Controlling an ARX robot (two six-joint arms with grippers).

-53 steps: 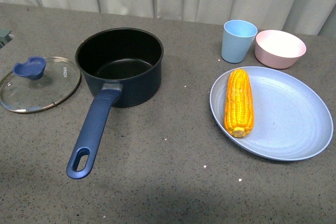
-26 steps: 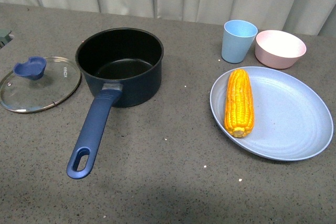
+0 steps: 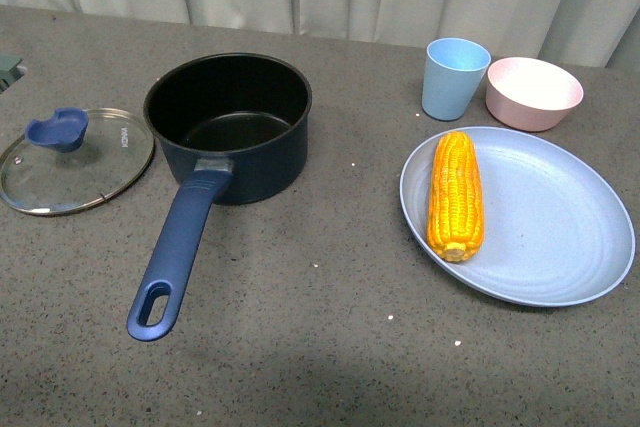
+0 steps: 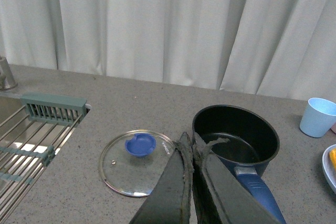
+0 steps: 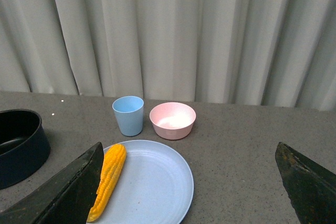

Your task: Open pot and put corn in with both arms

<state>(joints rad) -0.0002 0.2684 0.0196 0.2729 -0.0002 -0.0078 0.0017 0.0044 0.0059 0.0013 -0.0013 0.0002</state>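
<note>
The navy pot [image 3: 228, 122] stands uncovered on the grey counter, black inside, its long blue handle [image 3: 175, 252] pointing toward me. Its glass lid [image 3: 72, 159] with a blue knob lies flat to the pot's left. The yellow corn [image 3: 455, 195] lies on the left side of a pale blue plate [image 3: 560, 237]. Neither arm shows in the front view. My left gripper [image 4: 189, 139] is shut with nothing in it, raised above the counter on the near side of the lid [image 4: 137, 161] and the pot [image 4: 236, 137]. My right gripper [image 5: 189, 153] is wide open and raised on the near side of the plate [image 5: 152, 187].
A light blue cup [image 3: 454, 77] and a pink bowl [image 3: 533, 92] stand behind the plate. White curtains close off the back. A metal sink rack [image 4: 31, 140] lies to the left of the lid in the left wrist view.
</note>
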